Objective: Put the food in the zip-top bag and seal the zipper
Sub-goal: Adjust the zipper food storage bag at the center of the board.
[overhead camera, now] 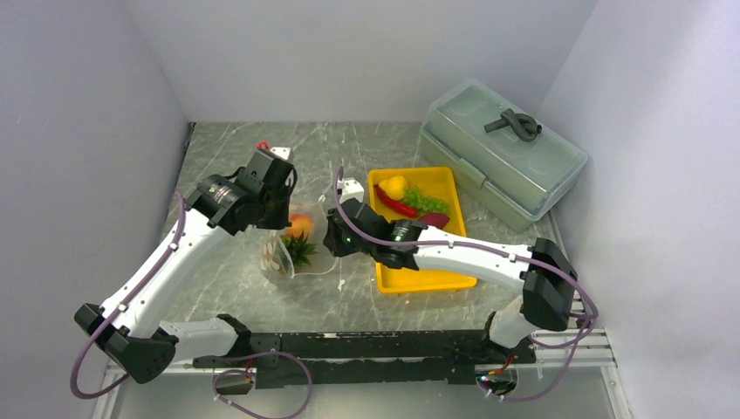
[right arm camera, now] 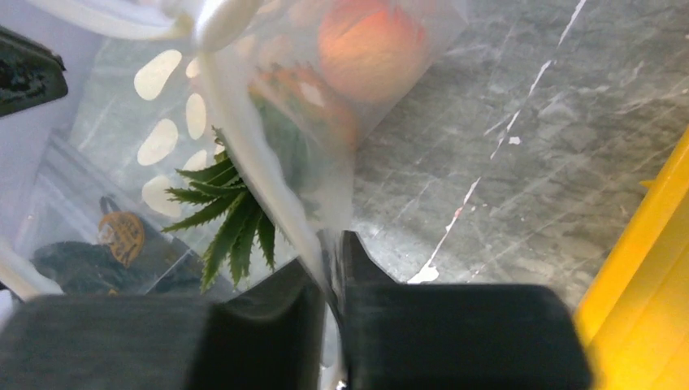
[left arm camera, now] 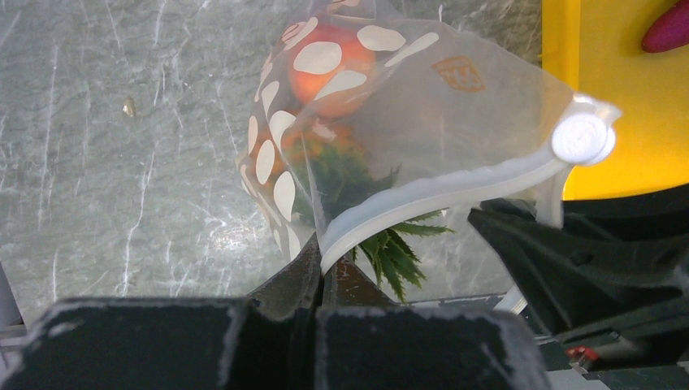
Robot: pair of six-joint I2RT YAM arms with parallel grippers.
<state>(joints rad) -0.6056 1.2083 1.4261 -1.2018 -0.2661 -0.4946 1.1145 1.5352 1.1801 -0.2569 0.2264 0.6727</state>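
Left gripper and right gripper clench the zip-top bag, whose film blurs the pineapple inside.

bag left of tray | box behind tray | pineapple in bag

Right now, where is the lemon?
From above, the lemon sits at the far end of the yellow tray, beside the red chili, right of the bag.

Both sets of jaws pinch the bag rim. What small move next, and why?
Probably draw the right jaws away from the left jaws to spread the bag mouth: both pinch its rim, while the lemon, grapes and chili wait in the tray.
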